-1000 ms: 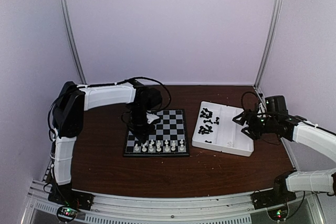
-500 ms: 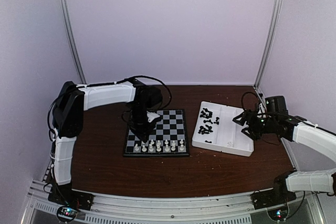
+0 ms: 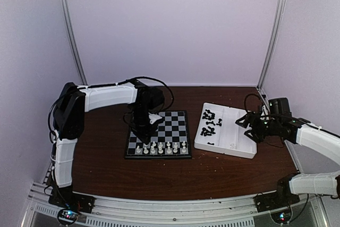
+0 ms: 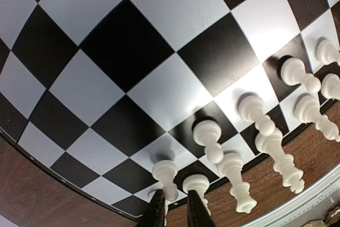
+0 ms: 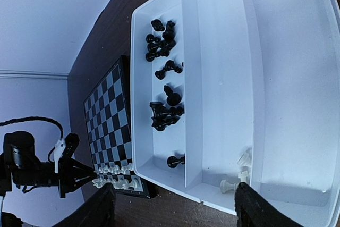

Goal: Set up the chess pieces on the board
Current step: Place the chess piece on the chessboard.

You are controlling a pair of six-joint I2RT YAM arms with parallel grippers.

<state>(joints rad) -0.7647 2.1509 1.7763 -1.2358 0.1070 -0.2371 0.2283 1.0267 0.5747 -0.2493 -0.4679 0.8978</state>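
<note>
Little apparently changed (left fingers [image 4: 156, 212] over board [image 4: 122, 51]).

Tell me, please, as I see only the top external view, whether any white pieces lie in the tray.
Observer: Yes, the right wrist view shows a few stray white pieces in the tray's middle compartment.
Operator: Is the right gripper holding anything?
Observer: No, the right gripper is wide open and empty.
Operator: And the left?
Observer: The left gripper has its fingers nearly together among the placed white pieces at the board's corner; a grip cannot be confirmed.
</note>
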